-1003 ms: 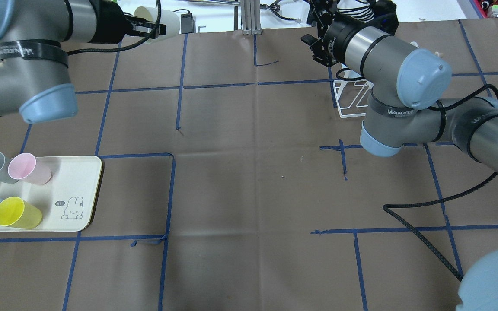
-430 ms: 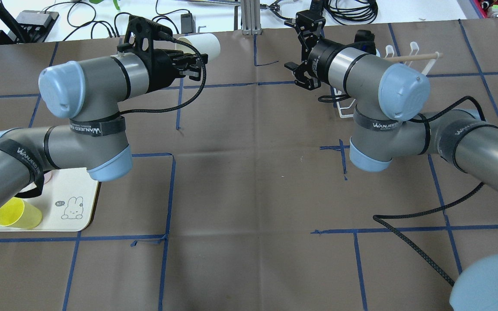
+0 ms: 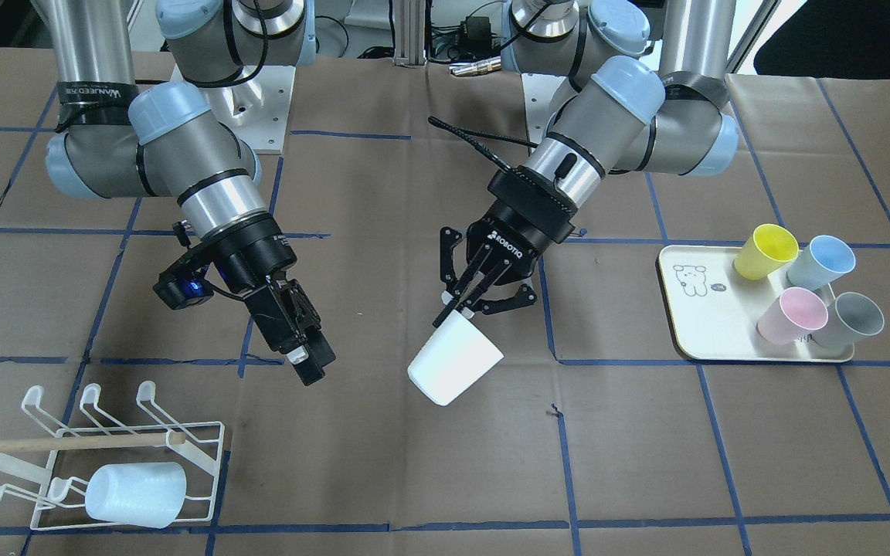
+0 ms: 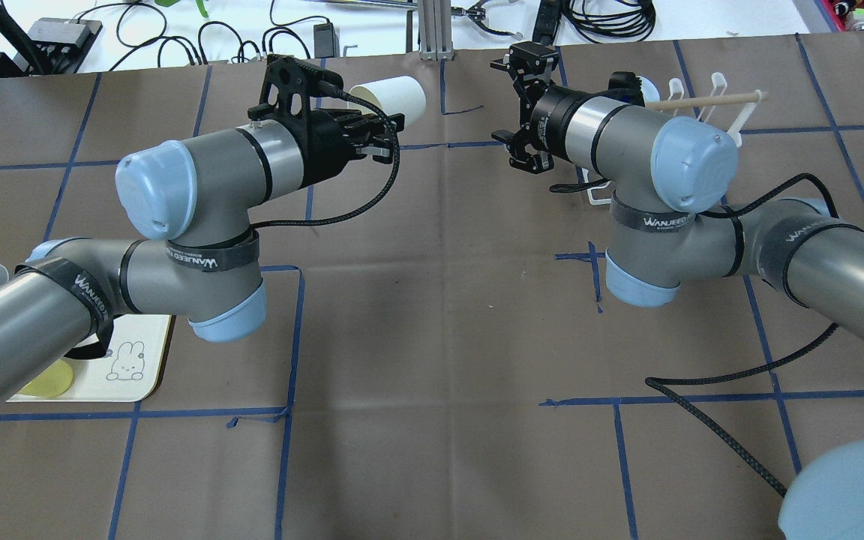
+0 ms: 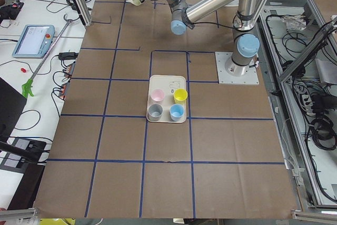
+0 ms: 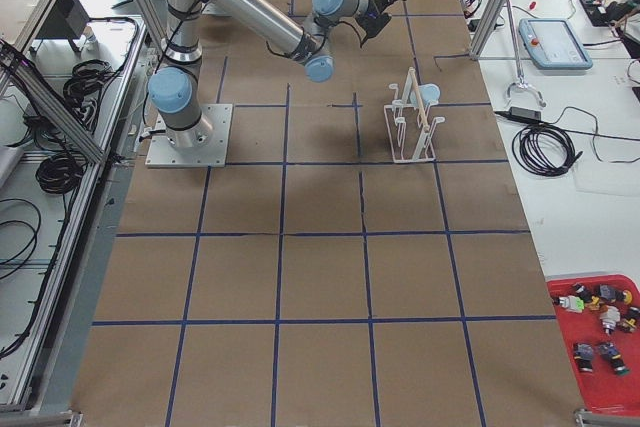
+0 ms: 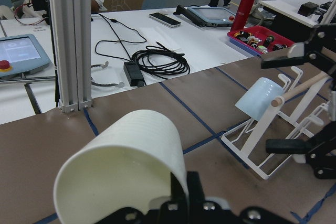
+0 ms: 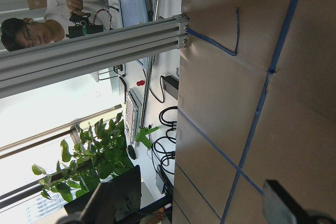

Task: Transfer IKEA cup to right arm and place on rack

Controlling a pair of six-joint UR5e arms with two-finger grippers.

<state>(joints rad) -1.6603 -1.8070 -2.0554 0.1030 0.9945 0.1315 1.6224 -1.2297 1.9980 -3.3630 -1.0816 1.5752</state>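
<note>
A white IKEA cup hangs tilted above the table's far middle, and my left gripper is shut on its rim. In the left wrist view the cup fills the foreground with one finger inside its wall. The right arm's gripper faces the cup from a short distance away, open and holding nothing. Seen from the front, the cup points base-down and the right gripper is apart from it. The white wire rack stands behind the right gripper with a pale blue cup hung on it.
A cream tray on my left side carries yellow, blue, pink and grey cups. An aluminium post stands at the far table edge between the grippers. A black cable lies on the table near the right arm.
My left arm has swung right with the white cup, from the far left corner toward the middle. The right gripper has moved left, away from the rack and toward the cup.
</note>
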